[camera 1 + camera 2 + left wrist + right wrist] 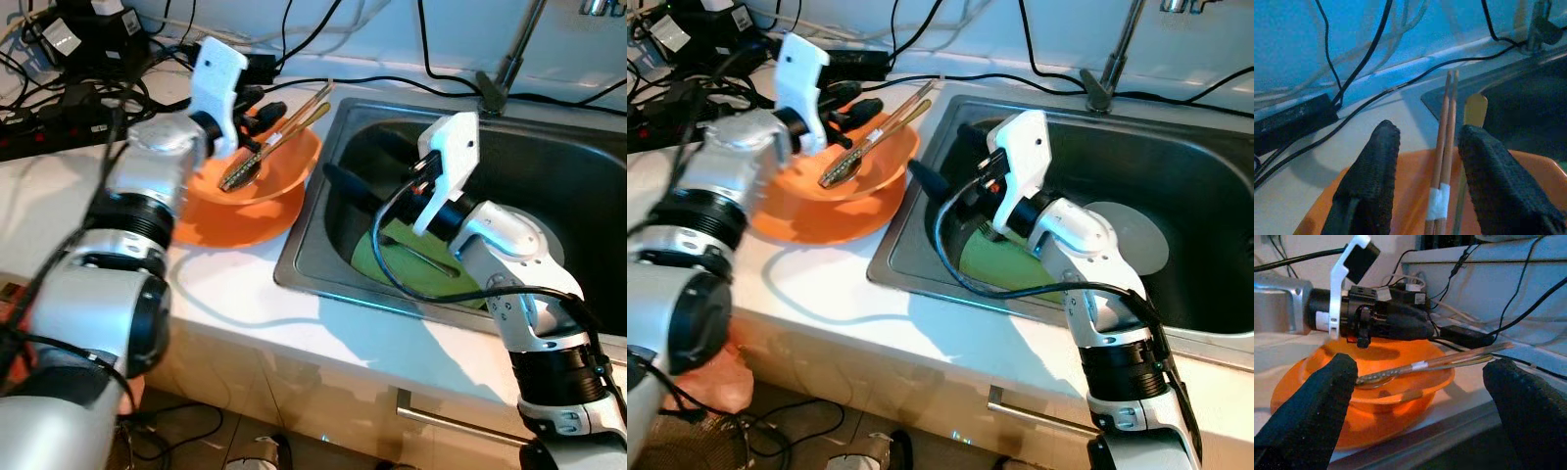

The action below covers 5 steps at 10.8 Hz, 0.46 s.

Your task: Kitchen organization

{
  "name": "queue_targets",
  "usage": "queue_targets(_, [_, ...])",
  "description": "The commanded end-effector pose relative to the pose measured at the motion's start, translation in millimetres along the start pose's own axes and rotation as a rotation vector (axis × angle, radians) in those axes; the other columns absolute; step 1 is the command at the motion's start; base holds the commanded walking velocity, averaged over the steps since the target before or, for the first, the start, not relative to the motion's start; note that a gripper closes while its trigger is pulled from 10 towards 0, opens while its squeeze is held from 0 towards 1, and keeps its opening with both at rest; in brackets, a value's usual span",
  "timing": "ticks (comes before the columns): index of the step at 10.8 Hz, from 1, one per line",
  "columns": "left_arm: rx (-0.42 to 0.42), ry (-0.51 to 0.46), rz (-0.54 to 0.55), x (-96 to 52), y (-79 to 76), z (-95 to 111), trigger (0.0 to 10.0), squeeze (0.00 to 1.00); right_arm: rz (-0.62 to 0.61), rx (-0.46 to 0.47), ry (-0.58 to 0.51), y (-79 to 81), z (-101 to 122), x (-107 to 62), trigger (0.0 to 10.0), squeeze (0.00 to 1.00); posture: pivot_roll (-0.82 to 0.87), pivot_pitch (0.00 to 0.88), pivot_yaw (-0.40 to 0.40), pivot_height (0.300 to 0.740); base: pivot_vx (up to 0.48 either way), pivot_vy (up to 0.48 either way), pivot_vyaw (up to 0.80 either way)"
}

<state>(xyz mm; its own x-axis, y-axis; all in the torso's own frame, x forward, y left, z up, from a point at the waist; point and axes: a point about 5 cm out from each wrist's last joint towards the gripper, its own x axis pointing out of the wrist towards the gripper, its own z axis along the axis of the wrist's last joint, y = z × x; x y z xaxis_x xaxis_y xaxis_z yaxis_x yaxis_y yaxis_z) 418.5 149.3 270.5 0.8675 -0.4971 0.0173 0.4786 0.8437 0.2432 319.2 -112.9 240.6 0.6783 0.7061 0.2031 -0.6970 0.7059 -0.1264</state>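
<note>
While chopsticks [1445, 147] and a spoon [1473, 117] already lie in the orange bowl [257, 201] on the desk [225, 284], a green plate [392, 257] waits in the sink [323, 230]. Left hand [1425, 196] hovers spread over the bowl; right hand [1420, 411] gapes empty. Cables [59, 88] crowd behind.

An orange bowl [257, 186] sits on an orange plate [235, 227] just left of the sink [313, 255], holding chopsticks [294, 122] and a spoon [257, 162] propped on its sink-side rim.
</note>
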Motion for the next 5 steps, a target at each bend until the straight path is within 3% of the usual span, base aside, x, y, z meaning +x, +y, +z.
queue_targets(1, [-0.005,0.012,0.030,2.3,-5.0,-8.0,10.0,1.00,-0.030,0.002,-0.023,-1.9,3.3,-0.6,10.0,0.00,0.03,0.093,0.054,0.740,0.000,0.000,0.00])
queue_targets(5, [-0.055,-0.139,0.150,14.2,-26.5,0.6,10.0,1.00,-0.159,-0.022,-0.038,-15.3,3.5,-8.0,10.0,0.00,-0.01,0.079,0.036,0.740,0.000,0.000,0.00])
